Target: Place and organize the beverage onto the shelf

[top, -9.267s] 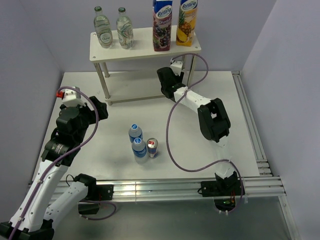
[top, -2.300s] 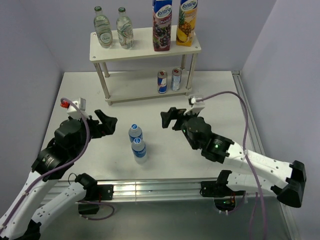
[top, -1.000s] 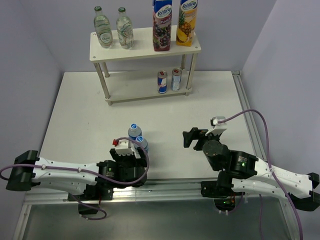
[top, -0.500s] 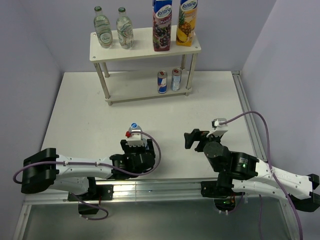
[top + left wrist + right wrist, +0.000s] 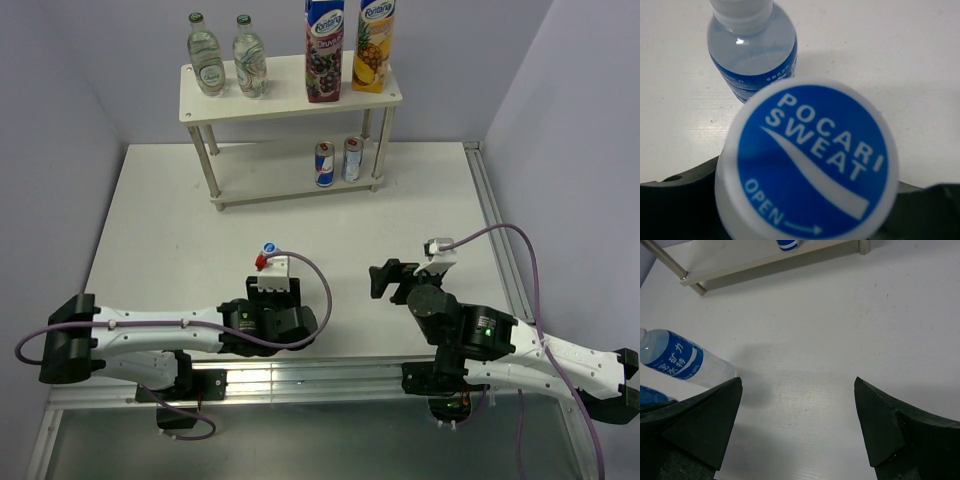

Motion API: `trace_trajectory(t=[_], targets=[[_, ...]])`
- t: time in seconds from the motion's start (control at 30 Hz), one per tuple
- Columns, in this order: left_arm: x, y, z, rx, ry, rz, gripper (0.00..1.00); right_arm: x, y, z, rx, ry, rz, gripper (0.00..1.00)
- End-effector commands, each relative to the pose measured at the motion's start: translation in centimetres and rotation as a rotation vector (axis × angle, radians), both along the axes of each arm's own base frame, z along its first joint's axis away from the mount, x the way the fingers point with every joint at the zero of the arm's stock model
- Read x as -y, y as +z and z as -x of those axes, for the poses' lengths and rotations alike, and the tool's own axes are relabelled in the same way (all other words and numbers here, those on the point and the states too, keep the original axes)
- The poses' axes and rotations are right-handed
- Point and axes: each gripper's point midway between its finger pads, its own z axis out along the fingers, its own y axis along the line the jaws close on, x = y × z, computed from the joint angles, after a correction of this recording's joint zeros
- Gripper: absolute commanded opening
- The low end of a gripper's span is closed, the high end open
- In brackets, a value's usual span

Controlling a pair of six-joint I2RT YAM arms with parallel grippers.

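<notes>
Left gripper (image 5: 278, 290) moved over near bottle (image 5: 807, 160); bottle upright within narrowed gripper, contact not confirmed. Right gripper (image 5: 797, 405) wide, empty. Shelf (image 5: 288, 98) located far ahead.

Overhead view facing shelf (image 5: 290, 100), both wrist views low, close, sharing bottle (image 5: 752, 50)

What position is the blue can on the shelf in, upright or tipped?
Upright. The blue can stands on its base on the shelf's lower board, top rim up, beside a silver can.
</notes>
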Motion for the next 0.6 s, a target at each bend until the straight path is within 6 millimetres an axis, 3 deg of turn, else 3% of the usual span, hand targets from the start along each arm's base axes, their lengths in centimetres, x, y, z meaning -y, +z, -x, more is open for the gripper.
trace_trajectory(t=[0.0, 0.03, 0.2, 0.23, 0.3, 0.33, 0.4, 0.43, 0.47, 0.53, 0.57], targets=[[-1.6, 8.1, 0.2, 0.085, 0.069, 0.102, 0.0, 0.4, 0.3, -0.1, 0.018, -0.027, -0.017, 1.0], [-1.8, 10.2, 0.0, 0.109, 0.09, 0.138, 0.0, 0.4, 0.2, -0.1, 0.019, -0.025, -0.017, 1.0], [-5.0, 16.1, -1.1, 0.232, 0.139, 0.18, 0.0, 0.4, 0.2, -0.1, 0.021, -0.024, -0.018, 1.0], [-4.4, 17.4, -1.5, 0.253, 0.146, 0.25, 0.0, 0.4, 0.2, -0.2, 0.021, -0.026, -0.018, 1.0], [-6.0, 19.1, -2.8, 0.292, 0.145, 0.22, 0.0, 0.4, 0.2, -0.1, 0.022, -0.024, -0.018, 1.0], [-5.9, 18.9, -3.4, 0.305, 0.133, 0.222, 0.0, 0.4, 0.2, -0.1, 0.022, -0.024, -0.017, 1.0], [-6.4, 21.9, -5.2, 0.388, 0.11, 0.307, 0.01, 0.4, 0.1, -0.2, 0.023, -0.023, -0.018, 1.0], [-6.6, 21.1, -5.8, 0.405, 0.103, 0.286, 0.0, 0.4, 0.2, -0.1, 0.025, -0.023, -0.021, 1.0], [-7.9, 22.2, -7.2, 0.451, 0.149, 0.296, 0.0, 0.4, 0.2, -0.1, 0.025, -0.022, -0.022, 1.0], [-7.6, 22.1, -8.8, 0.455, 0.12, 0.29, 0.0, 0.4, 0.2, -0.1, 0.026, -0.022, -0.024, 1.0], [-9.0, 21.9, -10.5, 0.454, 0.172, 0.271, 0.0, 0.5, 0.2, -0.1, 0.026, -0.023, -0.025, 1.0]])
